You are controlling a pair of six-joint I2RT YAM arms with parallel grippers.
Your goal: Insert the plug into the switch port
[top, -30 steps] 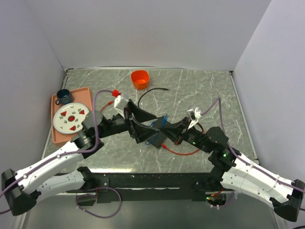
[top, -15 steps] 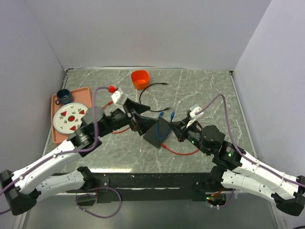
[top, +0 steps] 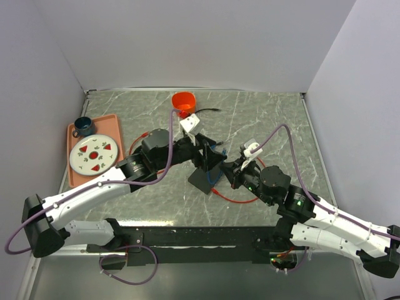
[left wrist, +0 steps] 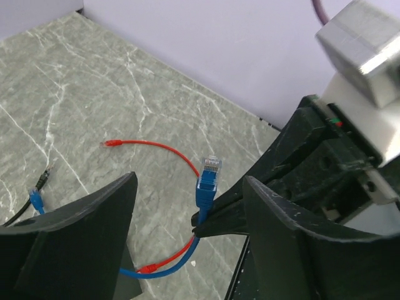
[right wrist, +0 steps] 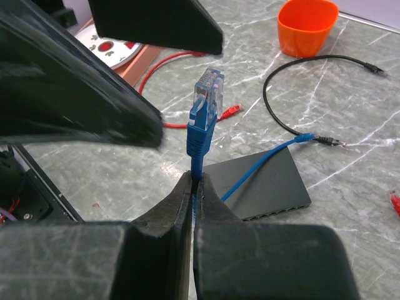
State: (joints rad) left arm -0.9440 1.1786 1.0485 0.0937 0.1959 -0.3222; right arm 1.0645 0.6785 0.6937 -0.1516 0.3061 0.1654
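Pinching the thin blue cable [right wrist: 197, 161] just below the clear-tipped blue plug [right wrist: 205, 103], the right gripper [right wrist: 194, 187] is closed, and the plug is held upright. The left gripper [left wrist: 189, 187] is held open astride the plug, untouched by it. The flat matte-black rectangular box [right wrist: 269, 178] is laid just left, its switch port [right wrist: 278, 211] apparently turned toward the nearer right arm, so the plug likely must be tipped level.

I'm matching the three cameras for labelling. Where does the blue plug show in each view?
Top external: blue plug just right of centre, between left hand and right hand.
Left wrist: centre, upright.
Right wrist: upper centre, clear tip up.
Shared landmark: the right hand pinching the blue cable below it.
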